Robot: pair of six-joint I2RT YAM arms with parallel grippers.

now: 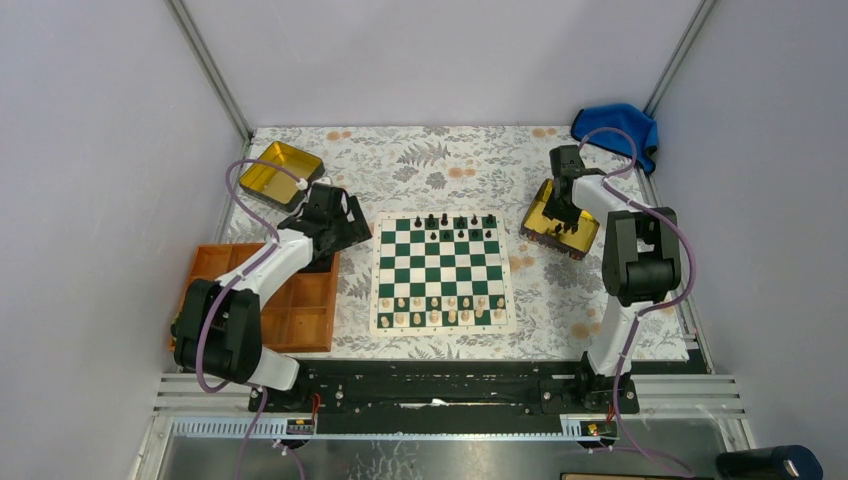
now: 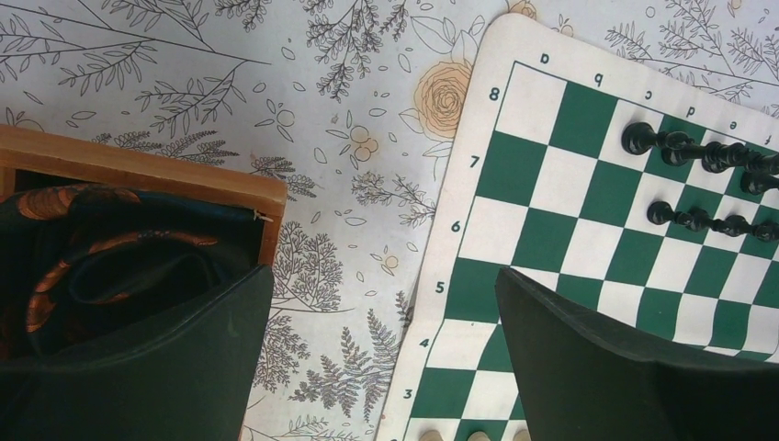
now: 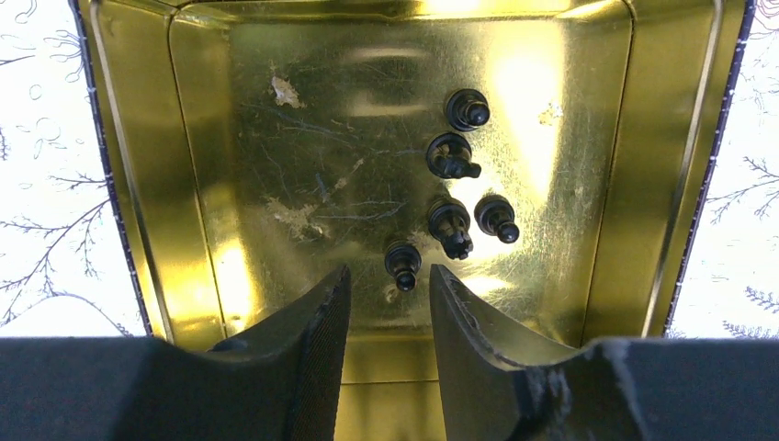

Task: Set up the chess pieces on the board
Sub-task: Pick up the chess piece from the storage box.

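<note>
The green and white board (image 1: pixel 441 272) lies mid-table. Several black chess pieces (image 1: pixel 455 222) stand on its two far rows, also seen in the left wrist view as black chess pieces (image 2: pixel 698 152). More black pieces (image 3: pixel 455 156) lie in a gold tin (image 3: pixel 276 138) right of the board. My right gripper (image 3: pixel 389 271) hangs over that tin (image 1: pixel 560 236), jaws open a narrow gap. A black pawn (image 3: pixel 402 265) lies just beyond the fingertips, untouched. My left gripper (image 2: pixel 384 276) is open wide over the table just left of the board, holding nothing.
Cream pieces (image 1: pixel 445 308) fill the board's two near rows. An orange compartment tray (image 1: pixel 300 320) sits left of the board, its corner (image 2: pixel 138 170) beside my left gripper (image 1: pixel 345 228). A second gold tin (image 1: pixel 280 172) is at the far left, a blue cloth (image 1: pixel 620 125) at the far right.
</note>
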